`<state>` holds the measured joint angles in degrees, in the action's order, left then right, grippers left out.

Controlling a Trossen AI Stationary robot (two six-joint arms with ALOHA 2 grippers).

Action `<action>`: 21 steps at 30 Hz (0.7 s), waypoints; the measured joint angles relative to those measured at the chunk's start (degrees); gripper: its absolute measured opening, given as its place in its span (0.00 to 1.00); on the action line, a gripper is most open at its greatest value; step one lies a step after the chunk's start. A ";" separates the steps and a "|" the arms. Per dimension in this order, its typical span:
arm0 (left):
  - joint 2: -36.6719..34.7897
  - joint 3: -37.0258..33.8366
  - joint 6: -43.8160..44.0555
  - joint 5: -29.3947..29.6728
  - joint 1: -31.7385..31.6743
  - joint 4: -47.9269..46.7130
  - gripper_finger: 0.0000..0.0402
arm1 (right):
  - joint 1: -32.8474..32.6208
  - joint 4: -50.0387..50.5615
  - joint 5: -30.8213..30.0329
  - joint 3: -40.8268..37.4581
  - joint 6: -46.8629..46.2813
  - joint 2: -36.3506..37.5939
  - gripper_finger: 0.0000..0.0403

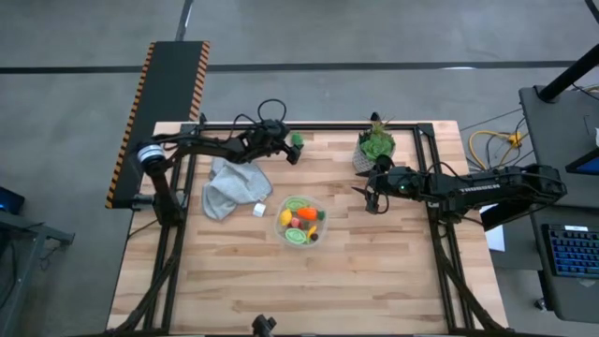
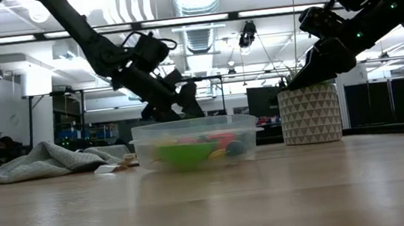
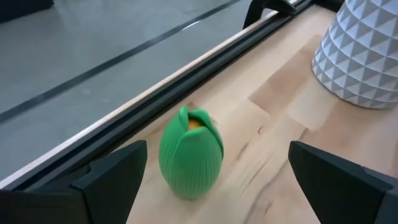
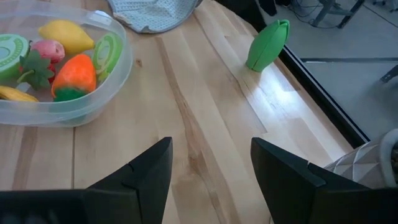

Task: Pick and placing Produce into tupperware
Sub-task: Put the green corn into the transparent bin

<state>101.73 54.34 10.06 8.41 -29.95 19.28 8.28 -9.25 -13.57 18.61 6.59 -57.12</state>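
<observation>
The right gripper [image 4: 211, 171] hangs with fingers [image 4: 140, 177] spread above bare wood. At ten o'clock, the tupperware [image 4: 93, 102] holds a lemon [image 4: 65, 34], strawberry [image 4: 74, 74] and green slices [image 4: 107, 53]. At one o'clock lies a green husk [image 4: 267, 45]; a cloth [image 4: 152, 12] at twelve.

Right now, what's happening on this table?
The left claw hangs open around a green corn-like toy lying near the table's far edge, not yet gripping it. The clear tupperware at mid-table already holds several toy fruits, among them a lemon and a strawberry. The right claw waits open near the potted plant.
</observation>
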 joint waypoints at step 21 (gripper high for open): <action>9.17 6.31 0.04 4.11 -0.53 0.00 0.94 | 0.01 0.52 -0.02 0.00 0.90 0.00 0.52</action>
<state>110.89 60.66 10.09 12.52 -30.49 19.27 8.29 -8.73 -13.58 18.61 7.49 -57.12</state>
